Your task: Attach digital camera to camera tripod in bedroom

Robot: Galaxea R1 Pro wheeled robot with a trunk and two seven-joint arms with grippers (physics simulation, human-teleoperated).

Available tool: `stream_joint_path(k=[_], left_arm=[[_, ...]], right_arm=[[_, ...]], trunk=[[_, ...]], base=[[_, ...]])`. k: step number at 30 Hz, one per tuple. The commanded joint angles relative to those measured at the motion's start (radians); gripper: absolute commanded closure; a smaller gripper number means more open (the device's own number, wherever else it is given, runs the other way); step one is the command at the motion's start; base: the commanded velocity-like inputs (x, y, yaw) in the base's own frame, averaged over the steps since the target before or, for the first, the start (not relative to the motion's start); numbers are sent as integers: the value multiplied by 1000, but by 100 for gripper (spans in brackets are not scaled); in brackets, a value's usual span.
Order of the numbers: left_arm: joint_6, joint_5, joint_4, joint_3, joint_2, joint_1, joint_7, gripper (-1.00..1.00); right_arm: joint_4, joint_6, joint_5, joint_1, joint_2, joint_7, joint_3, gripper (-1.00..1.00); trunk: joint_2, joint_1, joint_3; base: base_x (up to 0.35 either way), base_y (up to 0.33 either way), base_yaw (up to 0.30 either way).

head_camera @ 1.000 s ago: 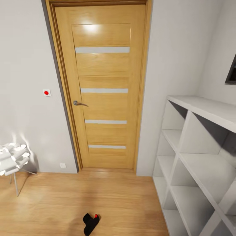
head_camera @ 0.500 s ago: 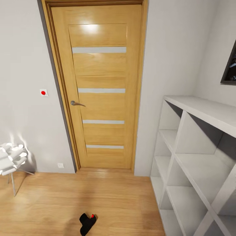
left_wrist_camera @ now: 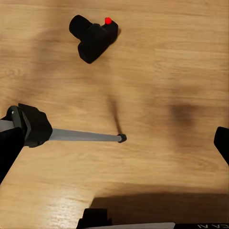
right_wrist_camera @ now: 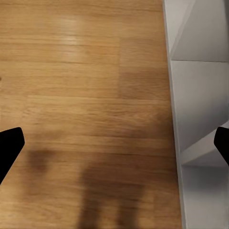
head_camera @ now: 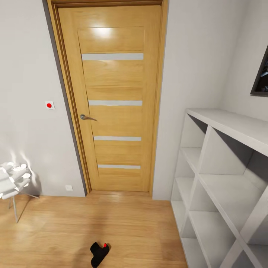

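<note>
Bedroom plank floor (head_camera: 56, 230) before your oak door (head_camera: 113, 100), camera (head_camera: 99, 253) lying loose, tripod leg (left_wrist_camera: 81, 136) nearby — both your claws (left_wrist_camera: 114, 143) (right_wrist_camera: 114, 143) spread wide, empty.

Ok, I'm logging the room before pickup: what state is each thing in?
digital camera: lying on the wood floor, held by nothing
camera tripod: a leg on the floor near the camera
door: shut
white shelves: empty
left gripper: open
right gripper: open

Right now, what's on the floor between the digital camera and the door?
Nothing. In the head view, only bare wood floor lies between the digital camera and the door. The white lamp and shelves stand off to either side.
</note>
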Motion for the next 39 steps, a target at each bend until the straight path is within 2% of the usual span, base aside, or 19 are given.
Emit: stream_joint_path(k=[1,7,14,16,22,25,28,32,37,39], left_arm=[[-1,1,-1,0,0,0,0,-100],[2,0,-1,3,-4,0,2,-100],[27,-3,-86,3,-25,0,3,-100],[108,-5,-170,3,-34,0,3,-100],[319,-5,-358,2,-38,0,2,-100],[458,-6,-521,2,-38,-2,2,-100],[515,-6,-579,2,-38,-7,2,-100],[669,-7,-696,2,-37,-66,2,-100],[788,-7,-736,3,-33,-152,2,-100],[839,-7,-732,4,-29,-219,2,-100]], right_arm=[[0,-3,1,0,0,0,0,-100],[0,-3,1,0,-1,0,-1,-100],[0,-3,1,0,-1,0,-1,-100],[0,-3,1,0,-1,0,-1,-100],[0,-3,1,0,-1,0,-1,-100],[0,-3,1,0,-1,0,-1,-100],[0,-3,1,0,-1,0,-1,-100],[0,-3,1,0,-1,0,-1,-100],[0,-3,1,0,-1,0,-1,-100],[0,-3,1,0,-1,0,-1,-100]], trunk=[[0,0,-1],[0,0,-1],[0,0,-1],[0,0,-1],[0,0,-1],[0,0,-1],[0,0,-1],[0,0,-1],[0,0,-1],[0,0,-1]], base=[[0,0,0],[0,0,0],[0,0,0],[0,0,0],[0,0,0],[0,0,0],[0,0,0],[0,0,0],[0,0,0],[0,0,0]])
